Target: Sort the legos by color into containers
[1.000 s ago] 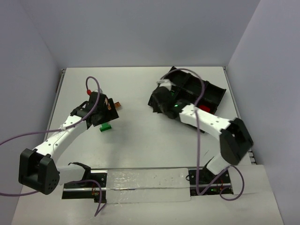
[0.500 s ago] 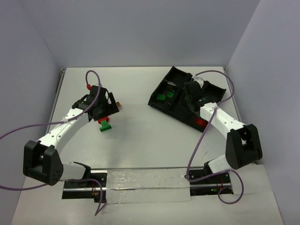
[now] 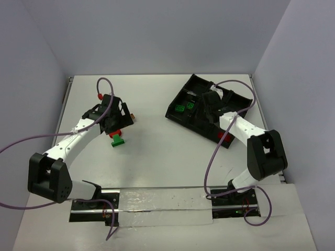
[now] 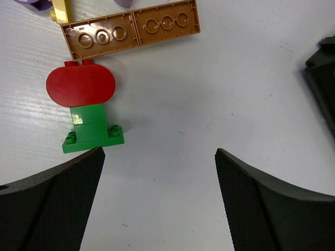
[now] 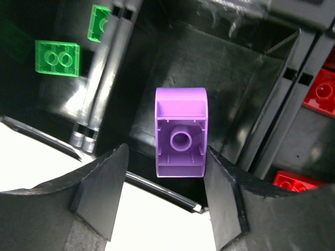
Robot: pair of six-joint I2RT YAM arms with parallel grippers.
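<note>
A purple lego [image 5: 181, 133] hangs upside down over a middle compartment of the black tray [image 3: 168, 112]. My right gripper [image 5: 166, 157] is open around it: the lego lies against the right finger, with a gap on the left. Two green legos [image 5: 57, 57] sit in the left compartment and red legos [image 5: 322, 97] in the right ones. My left gripper [image 4: 158, 154] stands open above bare table, just right of a red lego stacked on a green one [image 4: 93, 130]. Brown plates [image 4: 131, 30] lie beyond that stack.
A yellow brick [image 4: 61, 10] and purple bits [image 4: 31, 2] lie at the top left edge of the left wrist view. In the top view the left gripper [image 3: 118, 123] hovers over the loose pile and the right gripper [image 3: 211, 102] over the tray. Purple cables loop from both arms.
The right arm has swung from the tray's left side to over its middle, and its jaws have widened off the purple lego. The left arm has shifted slightly over the pile.
</note>
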